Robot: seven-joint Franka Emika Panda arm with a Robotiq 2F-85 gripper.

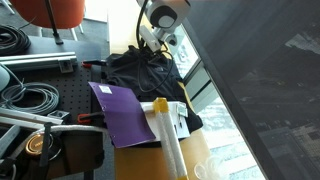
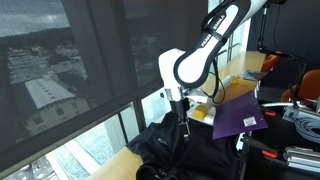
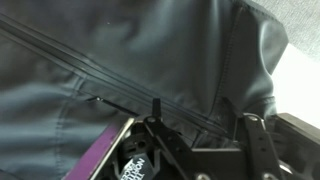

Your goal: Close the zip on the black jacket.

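Black jacket [image 2: 185, 150] lies crumpled on my wooden desk [image 1: 135, 162] by the window, matte cloth with soft creases. In the wrist view I see its ribbed zip [image 3: 110, 85] running diagonally. Pincer [image 3: 200, 118] hangs just above, prongs spread, gripping nothing.

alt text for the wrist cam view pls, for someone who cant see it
Close view of a black jacket filling the frame, its zip running diagonally from upper left to lower right. The gripper enters from the bottom edge, fingers apart, one fingertip near the zip; a purple strip shows at lower left.
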